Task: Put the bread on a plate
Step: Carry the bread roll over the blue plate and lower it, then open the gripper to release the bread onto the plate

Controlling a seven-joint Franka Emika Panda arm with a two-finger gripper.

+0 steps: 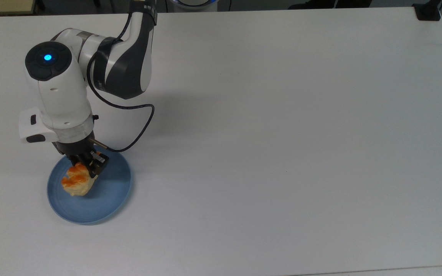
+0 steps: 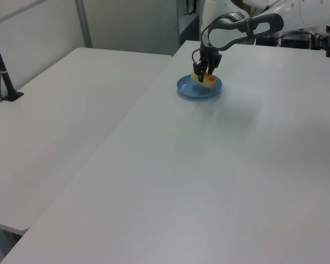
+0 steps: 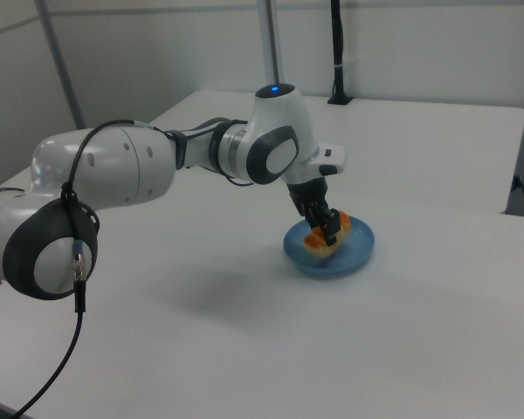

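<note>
The bread [image 1: 76,181], a pale-yellow roll with orange-brown stripes, hangs tilted just over the light-blue plate [image 1: 108,199] at the top view's left. My gripper [image 1: 86,164] is shut on its upper end. From the left view the bread [image 2: 203,78] sits low over the plate [image 2: 199,91], with the gripper [image 2: 201,71] above it. In the right view the bread [image 3: 325,236] is at the plate's [image 3: 349,256] middle, and the gripper [image 3: 328,223] holds it from above. Whether the bread touches the plate, I cannot tell.
The white table [image 1: 282,134] stretches wide to the top view's right. A second white table [image 2: 60,110] adjoins it on the left view's left, with a black post [image 2: 3,71] clamped at its far edge. The arm's black cable [image 1: 136,130] loops beside the gripper.
</note>
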